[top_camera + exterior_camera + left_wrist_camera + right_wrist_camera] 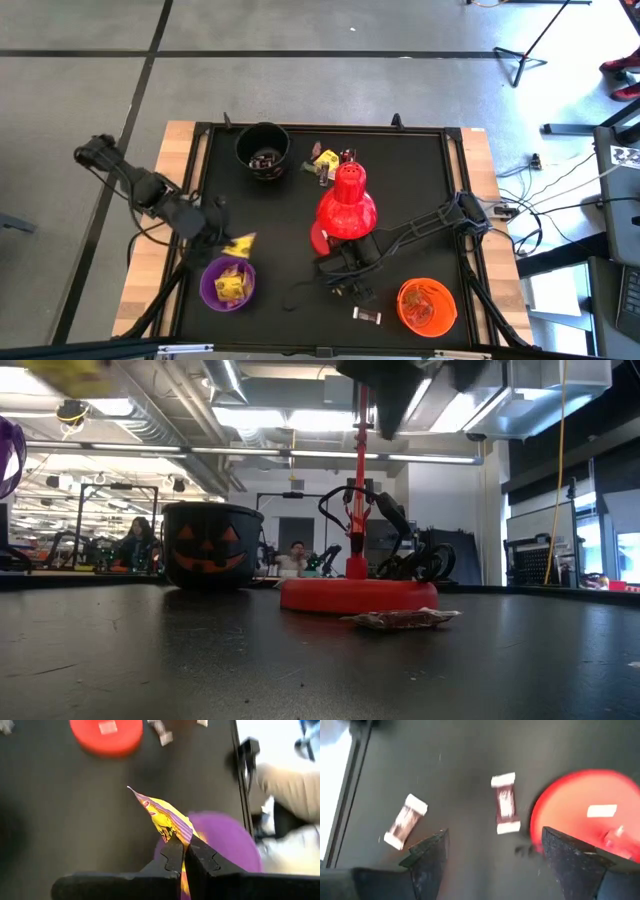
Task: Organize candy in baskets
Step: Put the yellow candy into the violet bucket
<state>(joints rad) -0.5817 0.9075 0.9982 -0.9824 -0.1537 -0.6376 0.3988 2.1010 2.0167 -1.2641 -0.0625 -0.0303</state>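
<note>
My left gripper [224,236] [182,841] is shut on a yellow candy [241,243] with pink marks, in the air just past the far rim of the purple bucket [228,284] [227,842], which holds more yellow candies. The black bucket [262,150] [210,546] stands near the far edge with dark candies inside. The orange bucket [427,305] [585,817] stands at the near right. My right gripper [345,278] [492,842] hangs open above the table between the lamp and the near edge, over two brown candies [506,810] [406,821] that lie flat. My left gripper pinches the yellow candy between its two fingertips, by the wrapper's end nearest the fingers [176,831]. The rest of the wrapper sticks out forward past the fingertips to a pointed tip [134,791]. The candy is lifted clear, above the table beside the purple bucket.
A red desk lamp [347,205] stands mid-table on its round base [358,594], close to my right arm. Loose candies [325,160] lie by the black bucket, and one brown candy [367,316] [400,618] near the near edge. A raised black frame [205,140] rims the table.
</note>
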